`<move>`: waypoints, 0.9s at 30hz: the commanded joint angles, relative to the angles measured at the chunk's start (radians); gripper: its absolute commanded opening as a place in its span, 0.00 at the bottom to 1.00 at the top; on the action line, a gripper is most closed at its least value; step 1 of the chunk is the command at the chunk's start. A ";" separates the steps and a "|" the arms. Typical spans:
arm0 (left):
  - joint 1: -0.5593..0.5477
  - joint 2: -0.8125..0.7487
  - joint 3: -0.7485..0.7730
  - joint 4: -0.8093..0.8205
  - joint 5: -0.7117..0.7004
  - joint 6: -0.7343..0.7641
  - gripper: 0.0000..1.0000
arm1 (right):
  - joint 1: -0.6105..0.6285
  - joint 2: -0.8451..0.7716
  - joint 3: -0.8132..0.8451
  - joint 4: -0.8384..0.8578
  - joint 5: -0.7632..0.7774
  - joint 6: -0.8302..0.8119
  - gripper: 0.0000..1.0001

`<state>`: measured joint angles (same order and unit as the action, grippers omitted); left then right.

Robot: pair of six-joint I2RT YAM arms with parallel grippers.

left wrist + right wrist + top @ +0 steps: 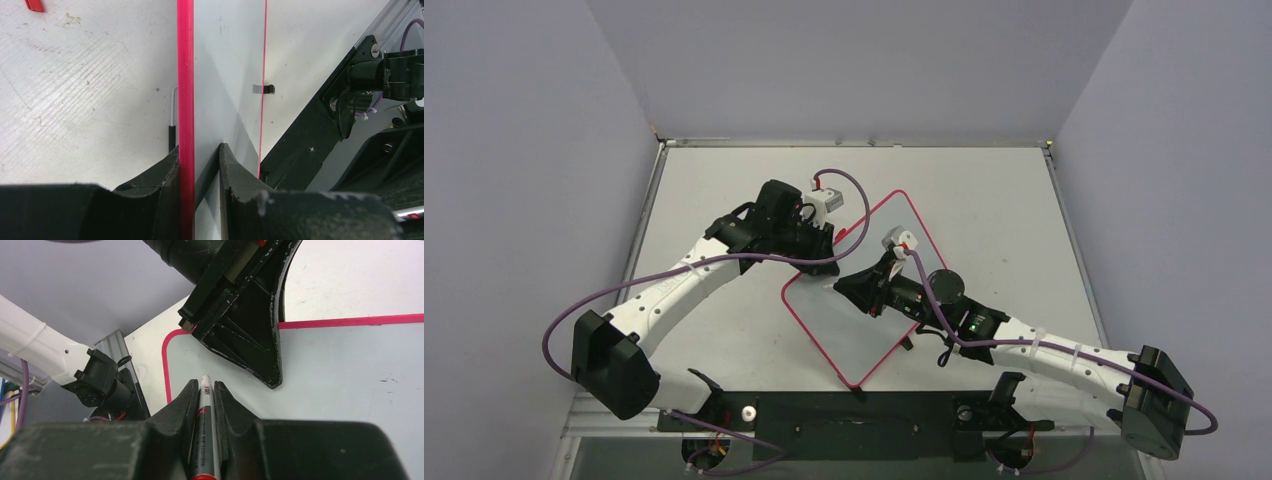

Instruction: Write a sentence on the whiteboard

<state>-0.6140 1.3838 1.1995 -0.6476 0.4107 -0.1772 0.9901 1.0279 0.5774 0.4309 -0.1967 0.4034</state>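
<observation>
Across the middle of the grey-white tabletop [984, 190], the whiteboard [839, 335] is sitting cornerwise, red-pink rim around its white face. Both arms are reaching in over it, hiding part of its surface from above. A small red piece [35, 5] is lying on the tabletop beyond the far-left edge. The left gripper [823, 244] is pinching that edge, fingers nearly together with the rim between them. The right gripper [842, 287] is clamping a grey marker [204, 410] over the board, tip pointing toward the left gripper; whether it is touching is unclear.
</observation>
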 commanded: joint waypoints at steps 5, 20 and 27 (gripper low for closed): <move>-0.008 0.023 -0.038 -0.034 -0.250 0.145 0.00 | 0.008 0.003 0.008 0.035 0.008 -0.013 0.00; -0.012 0.024 -0.040 -0.034 -0.253 0.147 0.00 | 0.050 0.076 0.022 0.075 0.002 -0.009 0.00; -0.012 0.025 -0.040 -0.034 -0.253 0.145 0.00 | 0.060 0.110 0.017 0.097 0.014 -0.013 0.00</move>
<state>-0.6167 1.3838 1.1992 -0.6468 0.4007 -0.1772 1.0424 1.1255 0.5774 0.4446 -0.1974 0.4034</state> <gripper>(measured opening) 0.206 0.099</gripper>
